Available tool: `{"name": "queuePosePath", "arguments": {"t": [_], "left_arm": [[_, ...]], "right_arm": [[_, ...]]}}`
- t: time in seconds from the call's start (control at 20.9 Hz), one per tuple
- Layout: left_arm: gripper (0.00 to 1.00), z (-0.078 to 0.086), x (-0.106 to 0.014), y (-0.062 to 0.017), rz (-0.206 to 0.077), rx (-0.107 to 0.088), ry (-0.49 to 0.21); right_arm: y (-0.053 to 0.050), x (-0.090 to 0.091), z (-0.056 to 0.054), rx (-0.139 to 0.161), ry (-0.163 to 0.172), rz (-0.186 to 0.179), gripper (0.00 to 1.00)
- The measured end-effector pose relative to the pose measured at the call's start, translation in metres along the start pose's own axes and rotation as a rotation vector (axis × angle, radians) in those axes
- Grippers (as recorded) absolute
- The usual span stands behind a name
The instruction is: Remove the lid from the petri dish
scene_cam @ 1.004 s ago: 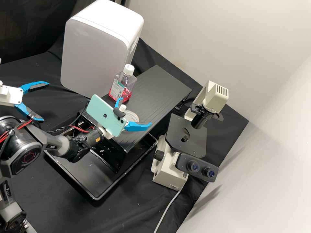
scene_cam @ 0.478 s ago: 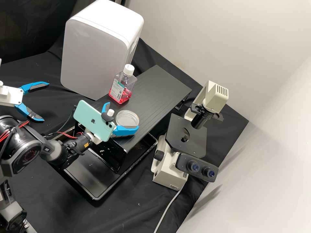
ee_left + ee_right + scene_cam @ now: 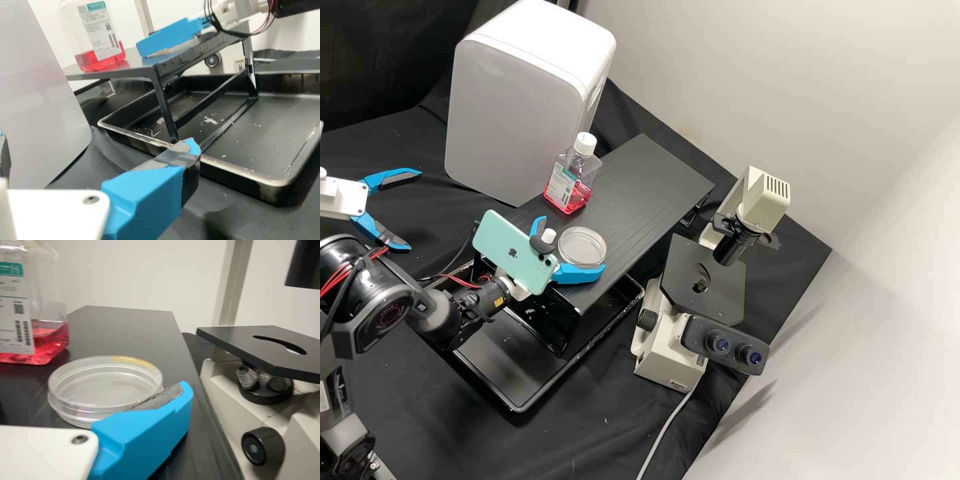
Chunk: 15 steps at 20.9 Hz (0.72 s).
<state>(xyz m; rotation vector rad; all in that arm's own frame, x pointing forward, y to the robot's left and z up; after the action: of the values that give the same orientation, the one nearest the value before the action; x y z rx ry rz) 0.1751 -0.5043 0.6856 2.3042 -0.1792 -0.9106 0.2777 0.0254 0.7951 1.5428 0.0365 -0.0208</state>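
The clear petri dish [image 3: 582, 247], lid on, lies near the front end of the black raised platform [image 3: 640, 180]. My right gripper [image 3: 571, 244] is open at the dish's level, one blue finger on each side of its near edge, not touching it. In the right wrist view the dish [image 3: 105, 387] lies just beyond one of my fingers [image 3: 150, 425]. My left gripper [image 3: 383, 207] hangs open at the far left over the bench, holding nothing; one of its fingers [image 3: 150, 197] shows in the left wrist view.
A flask of red liquid [image 3: 570, 175] stands on the platform behind the dish. The platform rests in a black tray [image 3: 520, 393]. A white box [image 3: 520, 93] stands at the back left, and a microscope [image 3: 713, 287] to the right of the tray.
My right gripper has drawn back and down from above the dish, which now shows in full. The left arm has stayed put.
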Motion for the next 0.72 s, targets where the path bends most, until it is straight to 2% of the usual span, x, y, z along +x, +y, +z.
{"name": "queuePosePath", "arguments": {"t": [0.33, 0.72], "left_arm": [[1.0, -0.0001, 0.0002, -0.0007, -0.003, -0.001, 0.001], [1.0, -0.0001, 0.0007, -0.0024, -0.011, 0.002, 0.001]], "right_arm": [[0.0052, 0.0, 0.0055, 0.001, -0.02, 0.019, 1.0], [0.006, 0.0, 0.0064, 0.001, -0.023, 0.022, 1.0]]}}
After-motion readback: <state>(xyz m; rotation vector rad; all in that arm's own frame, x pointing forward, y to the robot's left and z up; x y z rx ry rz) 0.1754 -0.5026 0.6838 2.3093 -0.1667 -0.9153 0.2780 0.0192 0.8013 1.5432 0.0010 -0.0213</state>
